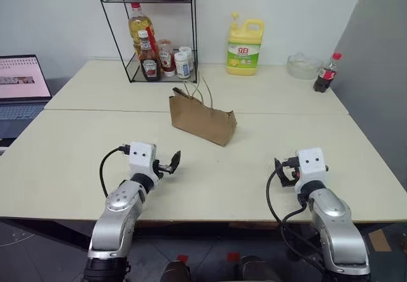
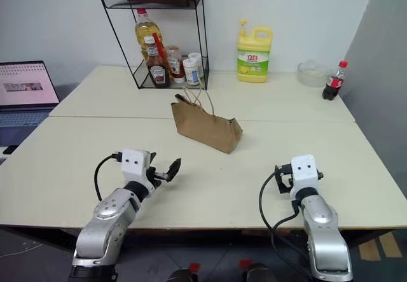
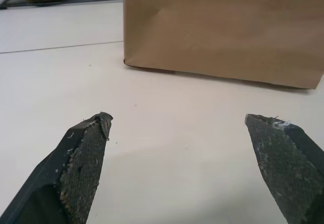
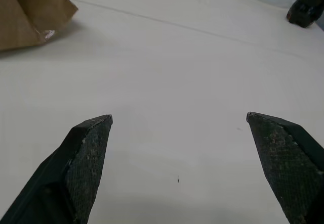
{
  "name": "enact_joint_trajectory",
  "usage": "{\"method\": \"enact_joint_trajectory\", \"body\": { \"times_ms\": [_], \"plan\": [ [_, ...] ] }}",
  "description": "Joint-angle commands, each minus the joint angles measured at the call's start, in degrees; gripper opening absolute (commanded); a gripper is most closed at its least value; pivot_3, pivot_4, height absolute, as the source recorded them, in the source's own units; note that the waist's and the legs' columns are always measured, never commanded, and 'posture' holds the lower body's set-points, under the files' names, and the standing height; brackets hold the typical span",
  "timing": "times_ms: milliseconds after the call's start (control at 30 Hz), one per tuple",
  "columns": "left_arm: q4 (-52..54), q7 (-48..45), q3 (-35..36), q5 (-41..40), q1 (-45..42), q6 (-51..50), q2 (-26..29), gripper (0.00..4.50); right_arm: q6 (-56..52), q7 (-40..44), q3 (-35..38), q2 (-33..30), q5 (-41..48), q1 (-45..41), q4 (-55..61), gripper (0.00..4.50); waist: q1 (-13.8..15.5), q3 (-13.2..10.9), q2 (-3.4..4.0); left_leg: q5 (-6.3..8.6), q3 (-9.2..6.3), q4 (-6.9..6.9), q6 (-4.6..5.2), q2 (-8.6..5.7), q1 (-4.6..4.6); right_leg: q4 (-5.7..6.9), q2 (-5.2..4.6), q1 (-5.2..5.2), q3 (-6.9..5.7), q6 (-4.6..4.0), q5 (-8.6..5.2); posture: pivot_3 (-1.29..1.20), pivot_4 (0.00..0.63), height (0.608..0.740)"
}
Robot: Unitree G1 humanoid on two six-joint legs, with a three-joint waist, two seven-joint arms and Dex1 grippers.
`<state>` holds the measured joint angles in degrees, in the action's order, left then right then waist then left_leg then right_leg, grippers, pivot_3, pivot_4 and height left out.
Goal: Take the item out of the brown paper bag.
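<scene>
The brown paper bag [image 1: 202, 119] stands upright at the middle of the table, creased, its thin cord handles [image 1: 198, 91] sticking up. The item is hidden; the bag's inside cannot be seen from here. My left gripper [image 1: 169, 163] hovers low over the table in front of the bag and a little to its left, open and empty. In the left wrist view the bag [image 3: 223, 32] stands a short way beyond the spread fingertips [image 3: 98, 128]. My right gripper [image 1: 282, 170] is open and empty near the front right of the table, with the bag's corner [image 4: 35, 11] off to one side.
A black wire rack [image 1: 152, 34] with sauce bottles stands at the back left. A yellow detergent jug [image 1: 245, 43] stands behind the bag, with a clear bowl [image 1: 303, 65] and a cola bottle [image 1: 326, 73] at the back right. A laptop [image 1: 22, 81] sits far left.
</scene>
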<state>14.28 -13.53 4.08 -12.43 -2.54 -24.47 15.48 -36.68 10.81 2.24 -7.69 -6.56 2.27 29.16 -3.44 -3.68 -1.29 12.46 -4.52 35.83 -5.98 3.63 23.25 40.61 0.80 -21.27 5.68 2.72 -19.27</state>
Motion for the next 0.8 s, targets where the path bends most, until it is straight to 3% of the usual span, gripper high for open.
{"method": "enact_joint_trajectory", "body": {
  "times_ms": [33, 300, 800],
  "plan": [
    [2.5, 0.6, -0.7, 1.1, -1.5, 1.0, -0.2, 4.50, 1.0, -0.7, -0.3, 0.1, 0.9, -0.3, 1.8, 4.46, 0.2, 0.2, 0.01, 0.01, 0.00, 0.00, 0.01, 0.00, -0.03, -0.06, 0.00, 0.07, 0.00, 0.00, 0.00, 0.00, 0.000, 0.740],
    [-6.2, -4.1, 5.3, -1.1, -12.6, 1.7, 7.5, 4.50, 0.7, 0.2, -1.6, -0.1, 3.4, -4.8, 0.4, 4.46, 0.1, 0.6, 0.10, 0.03, -0.02, -0.11, 0.02, 0.00, -0.17, -0.12, 0.04, 0.16, 0.02, -0.03, -0.01, 0.00, 0.000, 0.740],
    [-2.0, -2.4, 1.4, 0.2, -6.0, 1.0, 1.9, 4.50, 0.4, -1.6, -1.9, -0.3, 3.9, -4.0, 0.0, 4.46, 0.3, 1.0, 0.25, 0.19, -0.07, -0.23, 0.12, 0.02, -0.41, -0.64, 0.02, 0.69, -0.05, -0.03, -0.01, 0.00, 0.000, 0.740]
  ]
}}
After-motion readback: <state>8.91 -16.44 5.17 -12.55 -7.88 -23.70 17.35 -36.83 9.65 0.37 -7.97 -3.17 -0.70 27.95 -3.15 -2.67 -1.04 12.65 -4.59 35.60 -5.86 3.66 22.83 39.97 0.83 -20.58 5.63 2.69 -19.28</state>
